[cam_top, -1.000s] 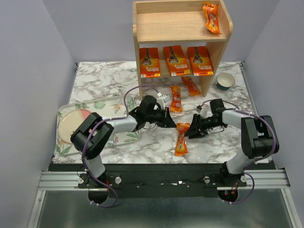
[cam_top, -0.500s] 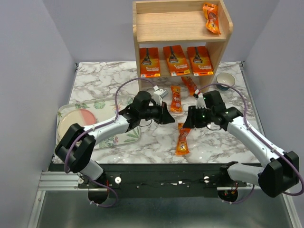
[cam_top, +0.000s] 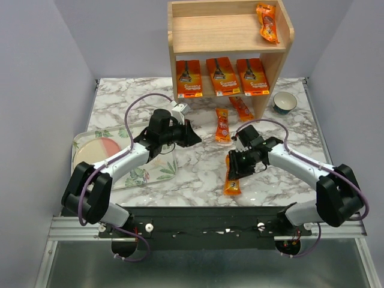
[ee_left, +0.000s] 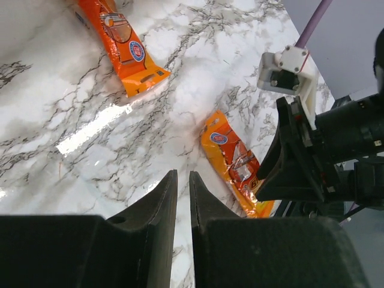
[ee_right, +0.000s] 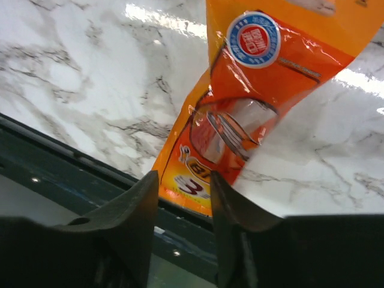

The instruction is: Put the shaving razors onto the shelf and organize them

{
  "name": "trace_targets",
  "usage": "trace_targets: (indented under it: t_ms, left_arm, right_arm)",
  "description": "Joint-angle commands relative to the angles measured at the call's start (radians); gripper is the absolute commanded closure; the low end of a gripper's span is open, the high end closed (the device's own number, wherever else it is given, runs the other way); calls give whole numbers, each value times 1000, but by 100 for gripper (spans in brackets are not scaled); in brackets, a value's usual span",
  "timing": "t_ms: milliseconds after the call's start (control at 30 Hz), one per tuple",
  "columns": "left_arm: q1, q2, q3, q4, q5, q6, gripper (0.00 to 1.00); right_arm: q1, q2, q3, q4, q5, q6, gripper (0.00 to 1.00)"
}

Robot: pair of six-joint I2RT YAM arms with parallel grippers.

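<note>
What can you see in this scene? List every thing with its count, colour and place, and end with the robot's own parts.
shelf: one, light wood, two tiers, far edge of the table
wide razor cards: three, orange, standing on the lower tier
narrow razor packs: four, orange; two flat on the table, the nearer, one at the shelf's foot, one on the upper tier
bowl: one, dark outside, pale inside, right of the shelf
tray: one, leaf print, left side
plate: one, pink and cream, on the tray
table: one, white marble
left gripper: black, jaws barely apart, empty
right gripper: black, jaws apart, at the nearest pack
</note>
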Motion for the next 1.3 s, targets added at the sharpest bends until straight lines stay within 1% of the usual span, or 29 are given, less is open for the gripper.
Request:
trace_targets:
  t_ms: [0,67,167,267,367,400,467,533,567,600,633,733,767,833,900,933,1000,1033,1133,1167,1233,1267]
  left_arm:
    - [33,-73,-19,-42,-24,26,78]
    - [43,-86,-31,-44,-35,34,77]
    - [73,-102,-52,-27,-39,23,77]
    - [93,-116,-63,-18,-41,20,77]
    - [105,-125,-63,-18,-41,14,77]
    - [106,-125,-65,-16,-41,14,77]
    - [111,-128,-65,-12,-41,10,77]
    - [114,-128,-62,-10,-41,8,76]
    - [116,-126,-60,-10,-41,11,76]
    - [117,-126,-57,-15,-41,11,76]
    - [120,-128,-51,-19,-41,11,76]
    - [129,-125,-31,-41,-41,25,76]
    - [132,-123,-26,-47,-41,29,76]
    - [137,-123,-11,-64,-42,46,76]
    - [139,-122,3,-82,-42,65,76]
    - [142,-122,16,-88,-41,71,76]
    - [143,-120,33,-111,-42,89,76]
    - [145,-120,53,-120,-42,105,75]
    - [151,-119,95,-154,-42,141,75]
    - [152,-117,105,-159,-41,148,75]
    - [154,-111,133,-170,-47,161,74]
    - [154,-106,139,-170,-45,164,74]
  right_arm:
    - [6,48,-10,-12,14,35,49]
    - [8,79,-12,-6,17,42,49]
    - [8,120,-1,-9,31,47,45]
    - [8,148,14,-23,43,46,44]
    - [8,180,31,-41,69,49,46]
    - [8,186,36,-44,77,49,49]
    - [15,197,46,-38,100,38,51]
    - [25,202,54,-32,112,21,62]
    - [26,202,65,-30,123,10,70]
    - [32,192,73,-33,129,7,82]
    - [32,188,82,-39,137,3,87]
    - [34,130,158,-99,175,-33,97]
    - [34,108,184,-119,201,-72,99]
    - [34,46,278,-177,226,-118,99]
    - [35,18,357,-251,226,-178,99]
    - [37,-1,429,-268,226,-195,99]
    - [43,-50,500,-282,230,-255,99]
    - [43,-62,572,-282,241,-275,99]
    - [43,-85,683,-237,325,-332,99]
    - [43,-85,759,-213,338,-358,99]
    - [43,-76,845,-198,341,-370,99]
    - [46,-67,923,-184,341,-376,99]
